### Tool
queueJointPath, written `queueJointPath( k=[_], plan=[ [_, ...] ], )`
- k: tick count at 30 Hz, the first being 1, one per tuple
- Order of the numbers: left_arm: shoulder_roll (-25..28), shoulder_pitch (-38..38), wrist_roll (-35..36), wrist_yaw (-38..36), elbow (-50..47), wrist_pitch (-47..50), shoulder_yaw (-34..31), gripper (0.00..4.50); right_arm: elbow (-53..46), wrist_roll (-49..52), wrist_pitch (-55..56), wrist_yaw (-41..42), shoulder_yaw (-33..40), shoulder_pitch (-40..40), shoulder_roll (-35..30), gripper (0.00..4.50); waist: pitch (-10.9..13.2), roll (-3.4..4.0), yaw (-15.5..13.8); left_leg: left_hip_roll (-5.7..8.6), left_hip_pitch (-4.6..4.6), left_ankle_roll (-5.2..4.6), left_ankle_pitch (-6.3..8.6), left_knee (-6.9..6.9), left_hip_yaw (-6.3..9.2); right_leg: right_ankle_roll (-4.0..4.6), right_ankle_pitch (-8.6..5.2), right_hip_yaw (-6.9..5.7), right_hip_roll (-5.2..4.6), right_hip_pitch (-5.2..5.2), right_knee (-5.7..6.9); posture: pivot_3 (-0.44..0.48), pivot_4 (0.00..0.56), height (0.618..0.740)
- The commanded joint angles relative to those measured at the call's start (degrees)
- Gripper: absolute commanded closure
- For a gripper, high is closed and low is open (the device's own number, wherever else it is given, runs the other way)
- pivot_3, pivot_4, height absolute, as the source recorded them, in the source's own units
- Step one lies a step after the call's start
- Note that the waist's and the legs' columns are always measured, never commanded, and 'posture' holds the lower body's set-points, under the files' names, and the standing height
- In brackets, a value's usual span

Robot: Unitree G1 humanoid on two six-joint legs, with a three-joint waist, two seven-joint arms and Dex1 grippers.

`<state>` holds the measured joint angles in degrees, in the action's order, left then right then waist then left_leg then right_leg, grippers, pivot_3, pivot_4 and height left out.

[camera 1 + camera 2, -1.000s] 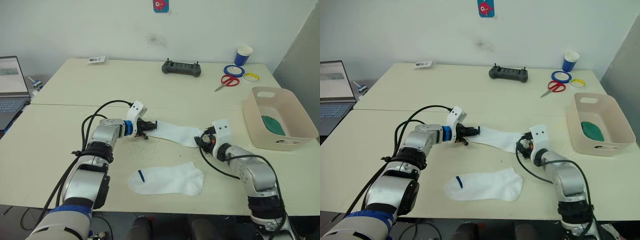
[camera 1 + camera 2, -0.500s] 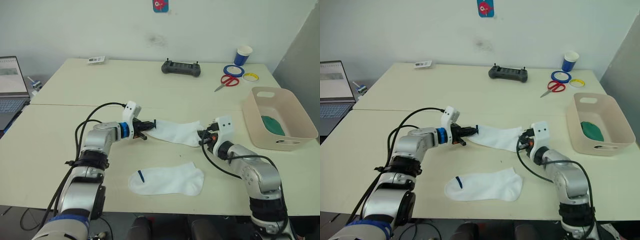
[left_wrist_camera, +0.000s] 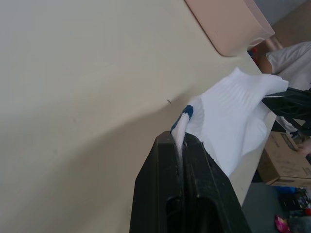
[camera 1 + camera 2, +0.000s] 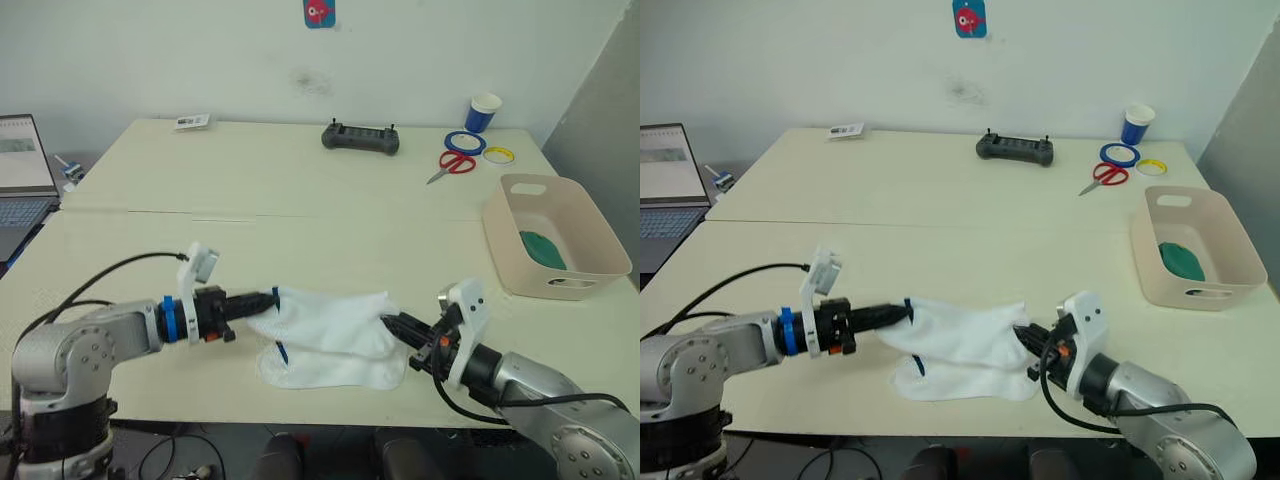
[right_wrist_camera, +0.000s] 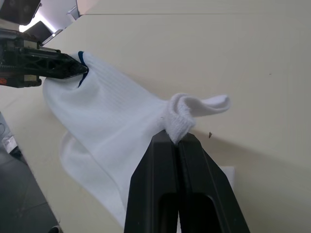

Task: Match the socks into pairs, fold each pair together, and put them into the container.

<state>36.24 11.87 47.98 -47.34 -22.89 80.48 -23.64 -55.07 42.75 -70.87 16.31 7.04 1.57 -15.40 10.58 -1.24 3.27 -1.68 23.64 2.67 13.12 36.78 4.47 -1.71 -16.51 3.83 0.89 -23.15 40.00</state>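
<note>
At lower centre, our left gripper (image 4: 268, 299) and right gripper (image 4: 392, 323) pinched a white sock (image 4: 335, 318) above its mate (image 4: 345, 372); uneven lowering risked misaligned edges.

No readable text anywhere on the table or wall.
The red-and-blue sticker (image 4: 968, 18) on the far wall and the small white label card (image 4: 847, 129) at the table's far left carry marks too small to make out; the laptop screen (image 4: 662, 175) at far left is equally illegible.
</note>
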Motion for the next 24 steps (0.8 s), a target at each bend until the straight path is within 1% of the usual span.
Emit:
queueJointPath(
  k=[1, 5, 7, 9, 12, 18, 21, 24],
  plan=[
    [0.5, -4.1, 4.7, 1.6, -4.9, 2.0, -3.3, 4.50, -3.5, 3.3, -0.2, -0.4, 0.3, 1.6, -1.7, 4.48, 0.0, 0.00, 0.0, -0.01, 0.00, 0.00, 0.00, -0.01, 0.00, 0.00, 0.00, 0.00, 0.00, -0.01, 0.00, 0.000, 0.150, 0.740],
    [-0.2, -8.9, 6.2, 3.9, -7.0, 1.3, -3.6, 4.50, -3.0, 3.1, 1.1, -1.2, -1.0, 3.1, -3.6, 4.48, 0.0, 0.00, 0.0, 0.00, -0.06, 0.00, 0.00, -0.07, -0.08, 0.02, -0.01, 0.10, 0.00, -0.02, -0.02, 0.000, 0.150, 0.740],
    [-0.7, -11.4, 6.2, 4.9, -8.0, -0.1, -2.8, 4.50, -2.3, 2.4, 1.9, -1.5, -1.8, 3.6, -4.2, 4.48, 0.0, -0.01, 0.0, 0.00, -0.08, 0.00, 0.00, -0.08, -0.09, 0.04, -0.02, 0.12, 0.00, -0.02, -0.02, 0.000, 0.150, 0.740],
    [-1.3, -13.9, 4.2, 6.2, -8.6, -3.4, -1.1, 4.50, -1.7, 1.6, 3.0, -1.6, -2.7, 4.1, -5.3, 4.48, 0.0, -0.01, 0.0, 0.00, -0.09, 0.01, 0.01, -0.10, -0.12, 0.06, -0.03, 0.15, -0.01, -0.02, -0.04, 0.000, 0.150, 0.740],
    [-3.1, -15.6, 1.5, 9.0, -7.6, -8.1, 0.9, 4.50, -0.9, 0.5, 4.5, -1.7, -4.1, 4.8, -6.5, 4.48, 0.0, -0.03, -0.2, 0.01, -0.13, 0.01, 0.01, -0.15, -0.19, 0.07, -0.03, 0.20, -0.05, -0.02, -0.05, 0.000, 0.150, 0.740],
    [-4.7, -19.4, -3.9, 10.5, -6.8, -18.0, 6.7, 4.50, 1.2, -4.6, 8.9, -1.8, -8.3, 6.7, -9.8, 4.48, 0.0, -0.08, -0.2, 0.02, -0.18, 0.01, 0.01, -0.27, -0.28, 0.11, -0.06, 0.26, -0.05, -0.02, -0.11, 0.000, 0.150, 0.740],
    [-4.7, -20.1, -4.8, 10.7, -6.1, -20.4, 8.2, 4.50, 2.2, -8.1, 11.3, -1.8, -10.7, 7.8, -12.0, 4.48, -0.1, -0.10, -0.2, 0.03, -0.20, 0.01, 0.01, -0.29, -0.29, 0.12, -0.06, 0.26, -0.05, -0.03, -0.11, 0.000, 0.150, 0.740],
    [-4.4, -20.8, -5.3, 10.6, -5.8, -22.1, 9.3, 4.50, 3.2, -10.1, 13.5, -2.1, -11.8, 8.3, -12.1, 4.48, -0.1, -0.11, -0.2, 0.02, -0.20, 0.01, 0.01, -0.31, -0.30, 0.14, -0.08, 0.26, -0.05, -0.03, -0.11, 0.000, 0.150, 0.740]
  ],
)
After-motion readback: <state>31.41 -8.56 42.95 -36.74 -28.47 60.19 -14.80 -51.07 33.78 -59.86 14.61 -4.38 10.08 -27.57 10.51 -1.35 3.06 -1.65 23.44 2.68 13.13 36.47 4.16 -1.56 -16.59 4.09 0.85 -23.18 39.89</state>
